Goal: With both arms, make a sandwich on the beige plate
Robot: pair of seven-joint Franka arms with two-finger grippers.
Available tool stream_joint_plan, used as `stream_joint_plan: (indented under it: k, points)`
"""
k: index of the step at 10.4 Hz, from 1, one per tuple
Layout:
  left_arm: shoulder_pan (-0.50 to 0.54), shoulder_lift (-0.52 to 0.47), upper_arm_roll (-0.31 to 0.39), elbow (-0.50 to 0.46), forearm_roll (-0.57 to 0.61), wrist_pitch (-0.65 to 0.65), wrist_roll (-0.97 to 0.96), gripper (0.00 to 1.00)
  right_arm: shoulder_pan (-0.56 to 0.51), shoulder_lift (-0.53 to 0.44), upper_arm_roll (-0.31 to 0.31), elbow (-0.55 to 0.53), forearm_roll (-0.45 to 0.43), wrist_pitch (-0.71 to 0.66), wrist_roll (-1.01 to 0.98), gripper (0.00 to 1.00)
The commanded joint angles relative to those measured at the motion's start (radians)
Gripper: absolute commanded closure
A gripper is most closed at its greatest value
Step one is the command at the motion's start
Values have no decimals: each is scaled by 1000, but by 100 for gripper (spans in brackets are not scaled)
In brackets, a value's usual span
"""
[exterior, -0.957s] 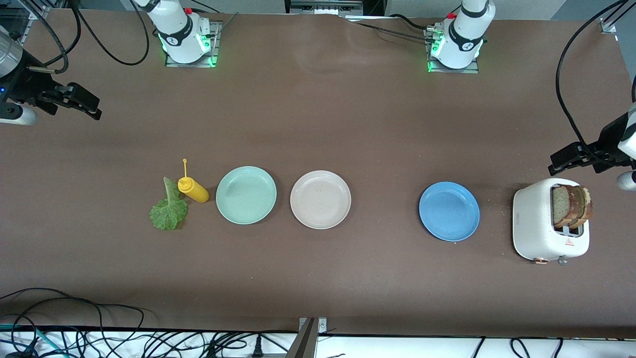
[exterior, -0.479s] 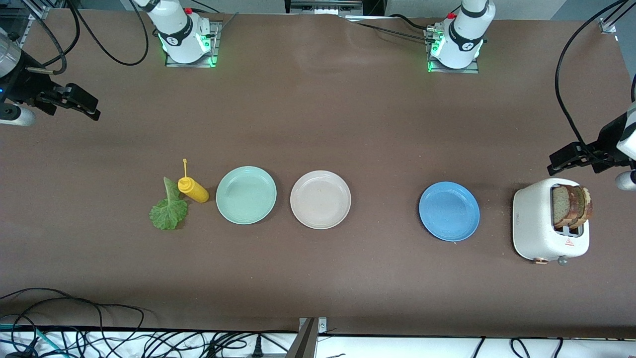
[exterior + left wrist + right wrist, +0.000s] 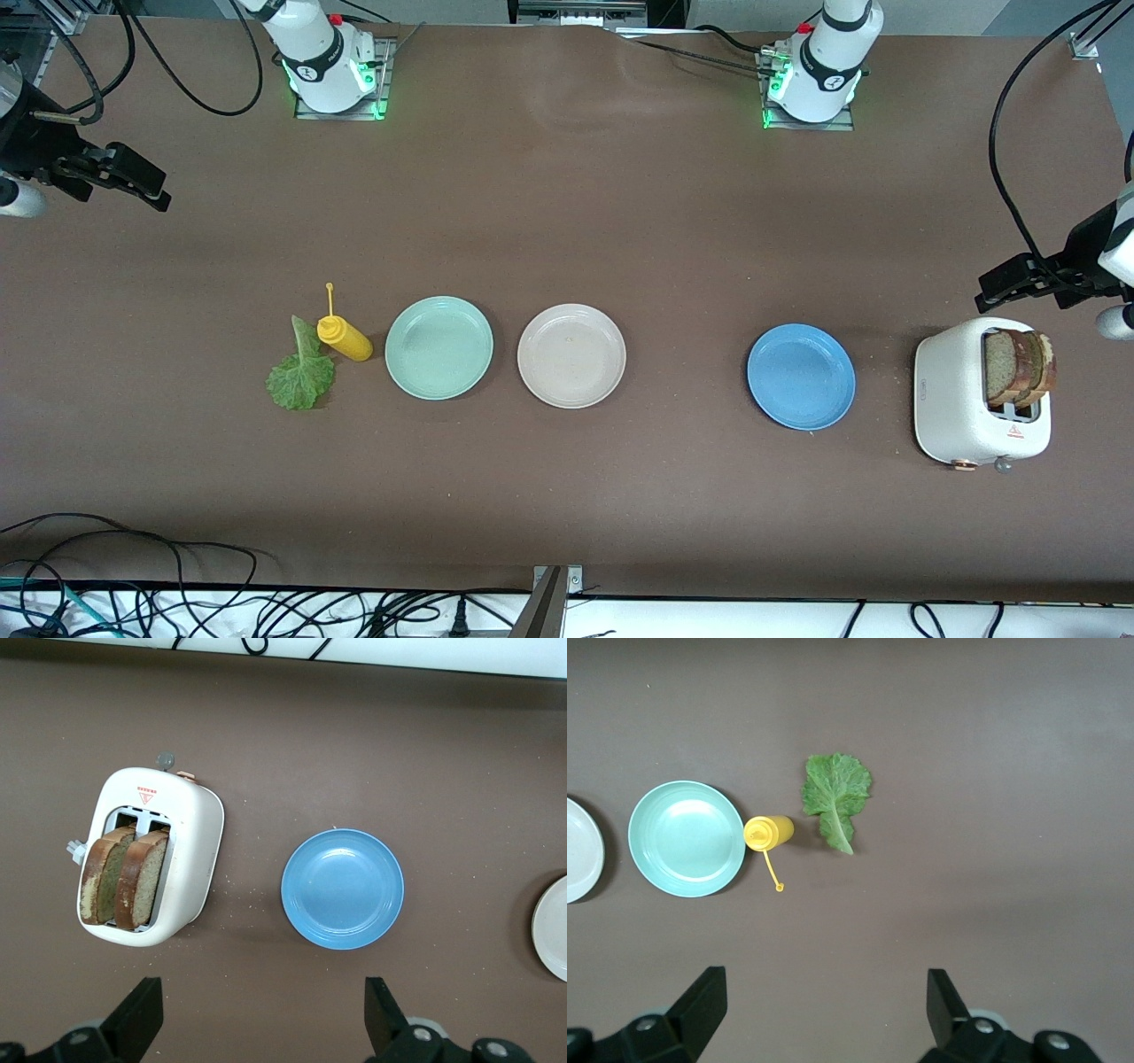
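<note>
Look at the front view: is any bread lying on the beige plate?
No, the beige plate is bare; both bread slices stand in the toaster.

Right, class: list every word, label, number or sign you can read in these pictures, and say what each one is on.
No text reads clearly.
Toaster: a red triangle sign with a red line of print by it, too small to read; a small grey mark on its side, also unreadable.
Arm bases: a round black emblem on each, not legible.

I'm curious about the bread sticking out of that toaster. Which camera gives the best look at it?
The left wrist view: it looks straight down on the bread slices standing in the white toaster, showing crust and crumb. The front view shows the bread slices smaller, at the left arm's end of the table. The right wrist view misses them entirely.
</note>
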Motion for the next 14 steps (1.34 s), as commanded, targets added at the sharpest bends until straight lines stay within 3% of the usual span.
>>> stream_joint_plan:
  k: [1,14]
  points:
    - [0,-6,-4,-10,19,1,13,0,-10,-15,7,8,19,-20,13,0]
    - [20,-4,-1,3,33,1,20,0,8,-13,-20,8,21,-18,10,0]
